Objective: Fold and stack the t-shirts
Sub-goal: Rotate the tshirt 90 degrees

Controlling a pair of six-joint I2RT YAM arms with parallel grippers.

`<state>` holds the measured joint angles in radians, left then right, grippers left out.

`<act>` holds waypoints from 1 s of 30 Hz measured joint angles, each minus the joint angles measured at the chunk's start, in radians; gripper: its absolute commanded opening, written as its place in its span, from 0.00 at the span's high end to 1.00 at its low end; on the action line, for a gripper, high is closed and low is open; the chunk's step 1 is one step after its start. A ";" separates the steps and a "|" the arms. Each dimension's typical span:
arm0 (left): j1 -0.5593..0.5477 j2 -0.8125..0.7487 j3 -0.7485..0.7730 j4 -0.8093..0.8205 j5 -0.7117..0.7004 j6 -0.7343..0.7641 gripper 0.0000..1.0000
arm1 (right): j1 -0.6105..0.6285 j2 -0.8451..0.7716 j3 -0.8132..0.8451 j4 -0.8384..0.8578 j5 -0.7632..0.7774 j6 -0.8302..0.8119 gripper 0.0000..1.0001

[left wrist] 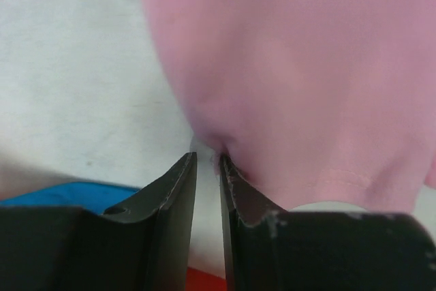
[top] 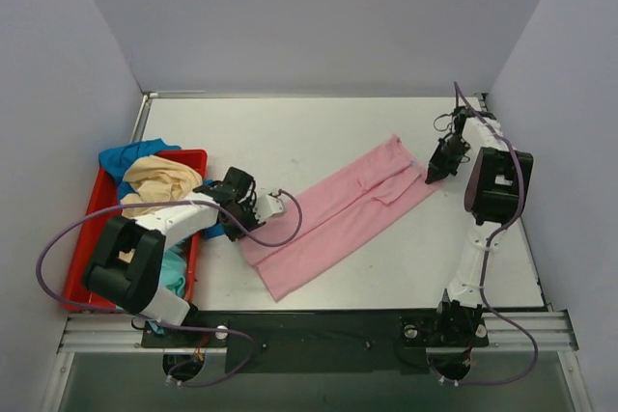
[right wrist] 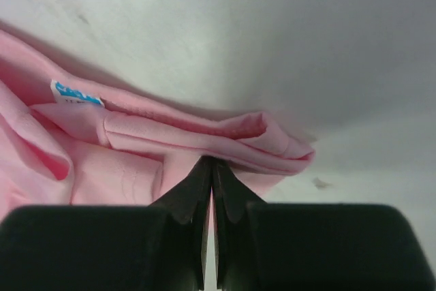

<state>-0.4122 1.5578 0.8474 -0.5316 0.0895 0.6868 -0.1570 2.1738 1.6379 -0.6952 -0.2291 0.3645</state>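
**White surface, grey walls: pink shirt lying between both grippers**

Top view. The pale surface [top: 290, 132] is boxed in by plain grey walls [top: 319, 16]. The pink t-shirt [top: 338, 214] lies flat as a long narrow band. Its long axis runs on a diagonal from the left gripper [top: 275, 205] out to the right gripper [top: 432, 176]. Each gripper sits at its own end of the band, so neither arm has to reach across. Behind the left gripper, on the side away from the pink cloth, a red tray [top: 82, 238] holds a cream-yellow shirt [top: 154, 180], a blue shirt [top: 130, 154] and a teal shirt [top: 174, 272], all bunched and unfolded.

Left wrist. The left gripper [left wrist: 206, 158] has its fingers drawn close, with only a slim gap lower down. The pink t-shirt [left wrist: 306, 66] puckers right at the tips and spreads ahead and to one side, but it is not yet pinched at the edge.

Right wrist. The right gripper [right wrist: 210, 161] is clamped, fingers meeting on a folded, layered edge of the pink t-shirt [right wrist: 136, 161]. A small blue-and-white label [right wrist: 77, 93] shows beside the fingers, so this is probably the collar end.

Judgement. The fold in hand is lengthwise to crosswise. The next move turns on bringing one end along that diagonal towards the other. Slack in the middle may bunch.
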 measured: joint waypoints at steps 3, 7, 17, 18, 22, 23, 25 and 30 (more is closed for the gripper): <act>-0.082 -0.085 -0.075 -0.029 0.032 0.023 0.66 | 0.008 0.094 0.154 -0.042 -0.050 0.014 1.00; -0.257 -0.184 -0.137 -0.128 0.117 0.032 0.59 | 0.050 0.241 0.404 -0.075 -0.113 0.068 1.00; -0.353 -0.423 -0.107 -0.267 0.289 0.027 0.50 | 0.248 0.372 0.647 0.087 -0.185 0.166 0.74; -0.353 -0.445 -0.107 -0.274 0.289 0.027 0.49 | 0.253 0.328 0.585 0.102 -0.179 0.163 0.73; -0.353 -0.501 -0.118 -0.256 0.280 0.009 0.46 | 0.208 0.147 0.416 0.125 -0.129 0.153 0.71; -0.353 -0.503 -0.123 -0.244 0.276 0.002 0.46 | 0.187 0.111 0.397 0.134 -0.121 0.150 0.69; -0.353 -0.489 -0.130 -0.218 0.270 -0.006 0.46 | 0.146 0.071 0.385 0.149 -0.115 0.148 0.68; -0.353 -0.419 -0.130 -0.173 0.264 -0.008 0.46 | 0.075 0.131 0.428 0.180 -0.156 0.159 0.66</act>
<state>-0.7654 1.1389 0.7174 -0.7044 0.3531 0.6785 -0.0822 2.3051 2.0655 -0.5152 -0.3855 0.5236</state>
